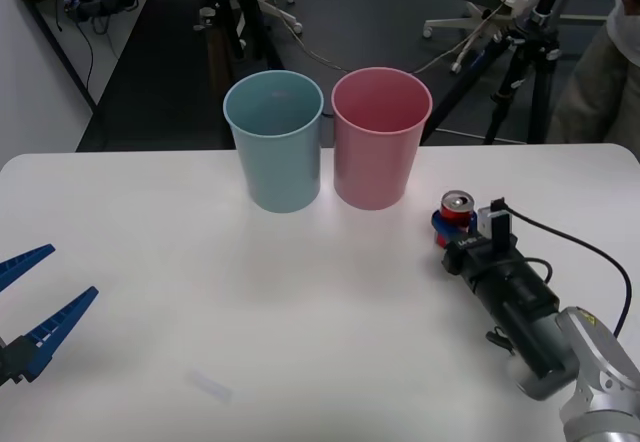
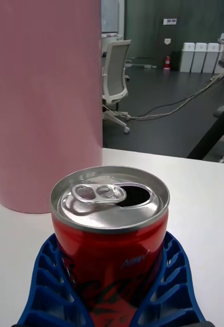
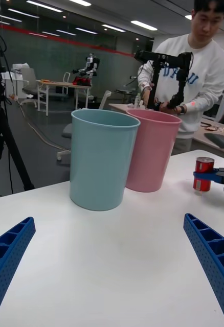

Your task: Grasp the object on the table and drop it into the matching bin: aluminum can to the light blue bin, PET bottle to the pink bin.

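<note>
I've got the aluminum can (image 1: 457,207) upright on the table (image 1: 300,312), far right, red body, silver top, tab up, mouth opened. My right gripper's (image 1: 449,228) blue fingers (image 2: 45,286) hug both its sides. Left of it stands the pink bin (image 1: 381,137), upright, and the light blue bin (image 1: 274,140) just beside that, rims almost touching.
</note>
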Robot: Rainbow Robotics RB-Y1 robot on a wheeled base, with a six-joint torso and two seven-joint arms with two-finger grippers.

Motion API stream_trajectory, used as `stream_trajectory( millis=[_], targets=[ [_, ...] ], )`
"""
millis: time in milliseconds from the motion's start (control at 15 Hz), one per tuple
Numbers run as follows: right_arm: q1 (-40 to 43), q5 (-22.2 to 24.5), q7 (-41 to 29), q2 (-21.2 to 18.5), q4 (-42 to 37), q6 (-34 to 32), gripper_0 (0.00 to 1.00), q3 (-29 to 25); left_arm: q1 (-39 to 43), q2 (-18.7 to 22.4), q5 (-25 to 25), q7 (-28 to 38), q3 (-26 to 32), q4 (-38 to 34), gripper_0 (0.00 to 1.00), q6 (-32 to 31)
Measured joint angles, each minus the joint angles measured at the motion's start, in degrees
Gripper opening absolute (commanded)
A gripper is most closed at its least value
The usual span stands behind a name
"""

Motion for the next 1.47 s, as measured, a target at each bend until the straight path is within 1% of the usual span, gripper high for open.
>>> stream_trajectory(
  millis=[200, 400, 600, 733, 933, 1133, 1267, 1467],
  targets=[
    [3.99, 0.06, -0.26, -0.01, -6.52, 0.07, 0.0, 1.05, 0.0, 0.0, 0.0, 0.0, 0.0, 0.0, 1.0, 0.0],
    [8.77, 0.11, -0.85, -0.43, -14.93, 0.07, 0.0, 3.34, 0.0, 0.0, 0.0, 0.0, 0.0, 0.0, 1.0, 0.0],
    [13.56, 0.2, -2.21, -1.81, -23.84, 0.78, 0.0, 6.18, -0.01, 0.0, 0.0, 0.0, 0.0, 0.0, 1.0, 0.0],
    [17.19, 1.03, -4.2, -3.74, -31.19, 2.96, 0.0, 8.84, -0.01, 0.0, 0.0, 0.0, 0.0, 0.0, 1.0, 0.0],
    [21.56, 5.3, -11.34, -6.87, -41.2, 6.4, 0.0, 12.63, 0.0, 0.0, 0.0, 0.0, 0.0, 0.0, 1.0, 0.0],
    [23.17, 10.81, -19.57, -9.31, -48.22, 10.07, 0.0, 15.94, 0.0, 0.0, 0.0, 0.0, 0.0, 0.0, 1.0, 0.0],
    [22.87, 15.32, -25.33, -9.66, -50.58, 10.82, 0.0, 16.93, 0.0, 0.0, 0.0, 0.0, 0.0, 0.0, 1.0, 0.0],
    [20.2, 22.47, -34.79, -9.67, -51.88, 11.12, 0.0, 17.95, 0.0, 0.0, 0.0, 0.0, 0.0, 0.0, 1.0, 0.0]
  ],
)
